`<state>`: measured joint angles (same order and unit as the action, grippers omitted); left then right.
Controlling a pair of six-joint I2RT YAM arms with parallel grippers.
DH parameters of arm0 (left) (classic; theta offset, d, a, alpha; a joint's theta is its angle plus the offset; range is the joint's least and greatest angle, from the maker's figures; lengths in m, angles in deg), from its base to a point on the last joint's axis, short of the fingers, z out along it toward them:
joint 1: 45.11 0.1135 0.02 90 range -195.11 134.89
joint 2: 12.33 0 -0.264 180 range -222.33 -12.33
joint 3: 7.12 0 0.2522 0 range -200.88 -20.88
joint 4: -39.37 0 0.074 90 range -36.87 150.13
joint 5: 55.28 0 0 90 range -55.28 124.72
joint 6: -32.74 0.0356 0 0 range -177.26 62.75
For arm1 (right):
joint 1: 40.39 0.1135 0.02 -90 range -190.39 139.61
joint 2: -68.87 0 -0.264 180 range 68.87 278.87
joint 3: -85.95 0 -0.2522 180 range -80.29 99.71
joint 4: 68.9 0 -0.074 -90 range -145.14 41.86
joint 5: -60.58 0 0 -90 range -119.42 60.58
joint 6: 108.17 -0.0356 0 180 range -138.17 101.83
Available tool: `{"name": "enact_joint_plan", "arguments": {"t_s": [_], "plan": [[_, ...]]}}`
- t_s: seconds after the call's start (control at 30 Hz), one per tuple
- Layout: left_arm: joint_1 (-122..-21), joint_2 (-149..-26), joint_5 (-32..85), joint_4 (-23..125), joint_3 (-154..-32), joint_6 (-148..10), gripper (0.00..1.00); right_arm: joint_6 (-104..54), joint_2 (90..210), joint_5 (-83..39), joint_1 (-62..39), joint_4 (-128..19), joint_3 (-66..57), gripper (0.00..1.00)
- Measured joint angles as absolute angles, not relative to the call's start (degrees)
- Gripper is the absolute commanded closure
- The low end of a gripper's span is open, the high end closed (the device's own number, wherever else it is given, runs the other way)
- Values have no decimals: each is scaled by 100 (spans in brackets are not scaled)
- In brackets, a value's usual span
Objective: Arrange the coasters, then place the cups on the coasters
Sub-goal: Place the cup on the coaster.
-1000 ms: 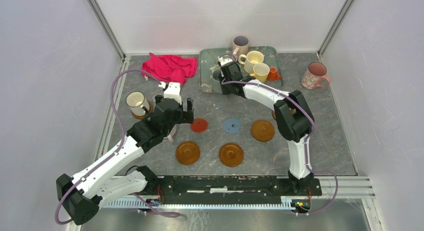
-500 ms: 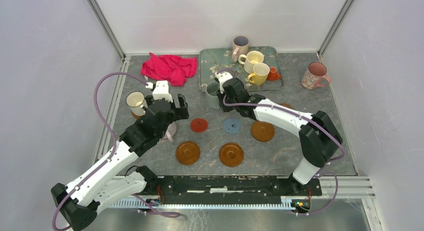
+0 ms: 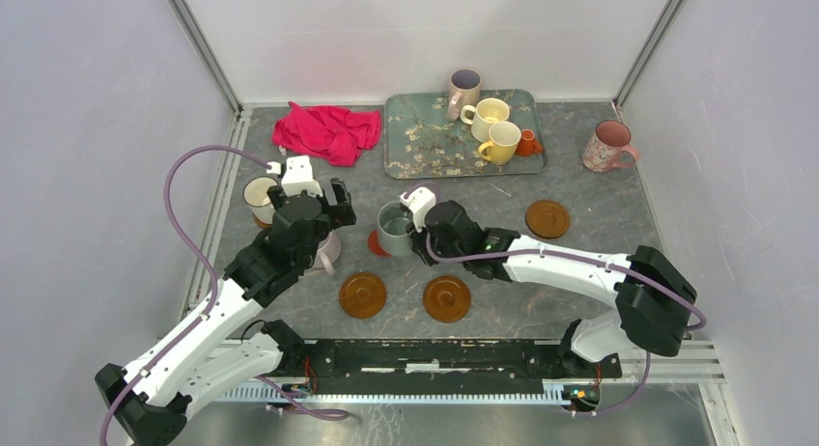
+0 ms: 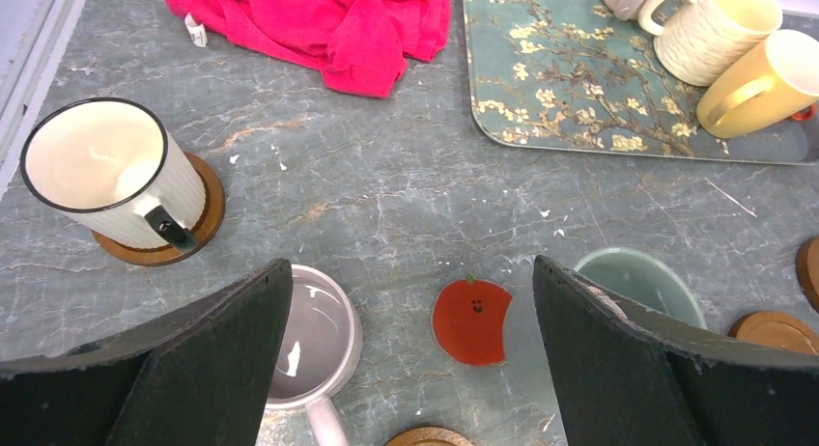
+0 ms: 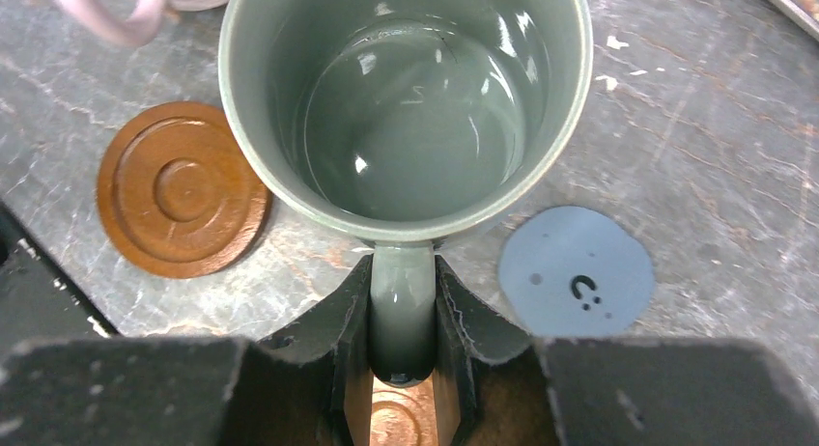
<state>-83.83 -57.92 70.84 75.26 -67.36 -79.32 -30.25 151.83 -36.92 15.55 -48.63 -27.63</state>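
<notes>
Cream ribbed mug [image 4: 97, 171] sits on dark brown round coaster [image 4: 208, 214]; right fingers [image 5: 333, 330] grip grey-green ceramic mug [image 5: 406, 108] by its handle, left fingers [image 4: 193, 369] spread empty, cups [image 3: 503, 140] on teal tray [image 3: 425, 137] unplaced.

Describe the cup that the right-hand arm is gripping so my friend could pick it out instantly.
Start at the teal blossom tray at the back of the table, then come forward from its left corner. There the grey-green mug is pinched by its handle in the right gripper, beside the red coaster. The mauve mug and cream mug stand to its left; it alone is grey-green.
</notes>
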Motion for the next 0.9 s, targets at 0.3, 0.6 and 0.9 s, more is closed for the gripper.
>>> {"name": "enact_joint_plan", "arguments": {"t_s": [0.3, 0.6, 0.9], "plan": [[-8341, -5669, 7289, 7508, -6616, -7932, 0, -2946, 15244, -3701, 2429, -5296, -3010, 100], [-8331, -5549, 7473, 7482, -6561, -7932, 0, -2832, 15775, -3719, 2987, -5552, -2953, 100], [-8304, -5462, 7519, 7480, -6548, -7936, 0, -2725, 16123, -3837, 3266, -5556, -2750, 100]]}}
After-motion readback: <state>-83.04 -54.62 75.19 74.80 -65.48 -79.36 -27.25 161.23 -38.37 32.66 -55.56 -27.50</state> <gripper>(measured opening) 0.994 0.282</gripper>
